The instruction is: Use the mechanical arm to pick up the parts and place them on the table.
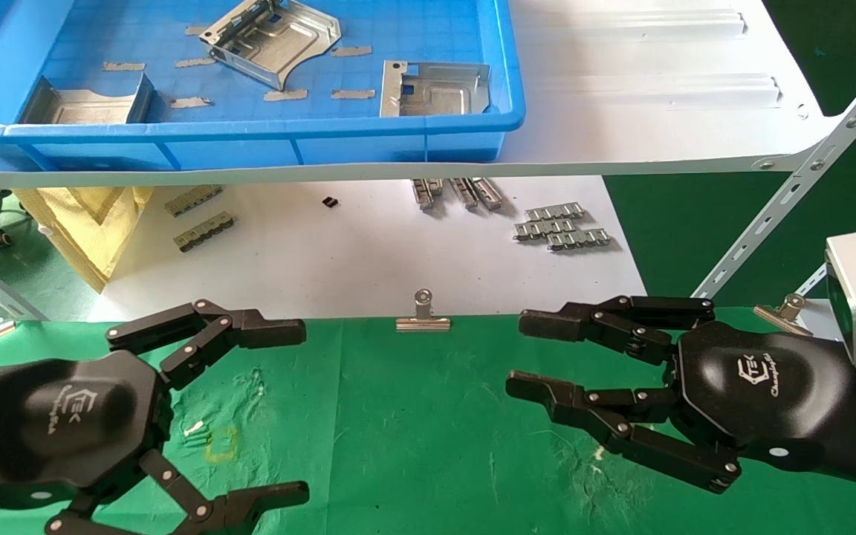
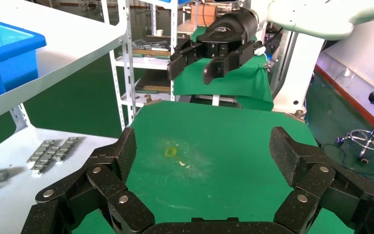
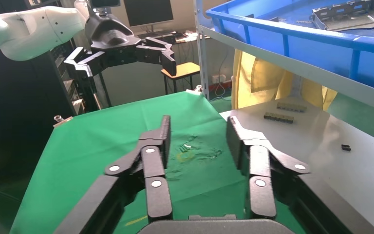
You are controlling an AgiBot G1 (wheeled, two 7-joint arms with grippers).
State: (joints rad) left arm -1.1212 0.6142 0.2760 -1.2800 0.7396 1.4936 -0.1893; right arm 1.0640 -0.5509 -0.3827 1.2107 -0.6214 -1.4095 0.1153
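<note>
Three silver parts lie in the blue tray (image 1: pixel 398 141) on the white shelf: one at the middle (image 1: pixel 272 37), one at the right (image 1: pixel 434 89), one at the left (image 1: pixel 90 104). One part also shows in the right wrist view (image 3: pixel 343 14). My left gripper (image 1: pixel 290 412) is open and empty above the left of the green table (image 1: pixel 413 416), over a yellow mark (image 1: pixel 221 443). My right gripper (image 1: pixel 528 355) is open and empty above the table's right side. Each wrist view shows its own open gripper (image 2: pixel 205 151) (image 3: pixel 198 139) over bare green cloth.
Below the shelf a white board (image 1: pixel 368 260) carries grey connector strips (image 1: pixel 562 227) (image 1: pixel 201 215). Binder clips (image 1: pixel 422 312) (image 1: pixel 781 308) grip the cloth's far edge. A slanted shelf bracket (image 1: pixel 792 200) stands at the right. A yellow bag (image 1: pixel 86 223) hangs at the left.
</note>
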